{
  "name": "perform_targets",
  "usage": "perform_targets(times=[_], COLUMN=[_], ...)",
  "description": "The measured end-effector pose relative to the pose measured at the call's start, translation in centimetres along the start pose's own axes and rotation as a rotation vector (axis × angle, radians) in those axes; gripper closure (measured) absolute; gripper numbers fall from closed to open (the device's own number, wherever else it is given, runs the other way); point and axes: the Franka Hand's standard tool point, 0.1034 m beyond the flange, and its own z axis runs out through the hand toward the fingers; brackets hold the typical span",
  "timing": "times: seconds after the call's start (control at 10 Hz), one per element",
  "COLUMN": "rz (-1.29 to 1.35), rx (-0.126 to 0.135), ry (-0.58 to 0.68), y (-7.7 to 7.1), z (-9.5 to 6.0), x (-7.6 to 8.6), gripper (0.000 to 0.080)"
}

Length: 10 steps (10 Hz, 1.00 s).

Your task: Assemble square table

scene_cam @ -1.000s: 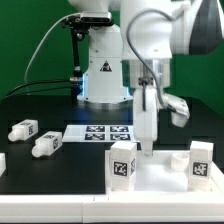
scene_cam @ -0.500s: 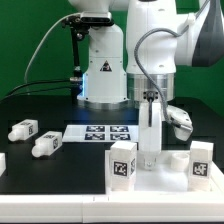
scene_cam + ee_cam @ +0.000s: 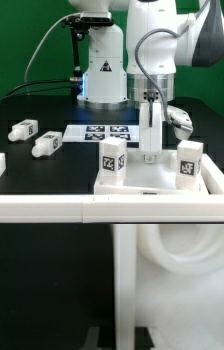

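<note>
The square table's white slab (image 3: 150, 182) lies at the front with two tagged white legs standing on it, one (image 3: 112, 160) toward the exterior view's left and one (image 3: 189, 163) toward its right. My gripper (image 3: 150, 152) comes straight down at the slab's back edge and is shut on its raised rim. In the wrist view the rim (image 3: 124, 286) runs as a thin white bar between my two fingertips (image 3: 97, 338), with a round socket (image 3: 185, 255) of the slab beside it. Two loose tagged legs (image 3: 23, 129) (image 3: 47, 145) lie on the black table at the exterior view's left.
The marker board (image 3: 98, 132) lies flat behind the slab, in front of the robot's base (image 3: 103, 75). Another white part (image 3: 2, 161) shows at the left edge. A green wall stands behind.
The slab with its two legs has shifted toward the exterior view's left and away from the camera. My gripper has moved down a little and closed over the last second.
</note>
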Motion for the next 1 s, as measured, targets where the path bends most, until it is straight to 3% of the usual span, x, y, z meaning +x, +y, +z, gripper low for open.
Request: perform_targets(times=[0.2,0.4,0.6,0.7,1.0], rz=[-0.058,-0.252,-0.575,-0.68,-0.854], rx=[0.004,0.024,0.006,0.0,-0.002], ry=[0.001,-0.014,-0.028,-0.036,-0.037], y=[-0.1,-0.3,0.1,0.2,0.2], z=[-0.1,-1.1,-1.3,-1.1,-0.9], x=[0.2,3.1,7.1,8.0,8.2], gripper=[0.0756,0.0756,0.0756,0.0756,0.0756])
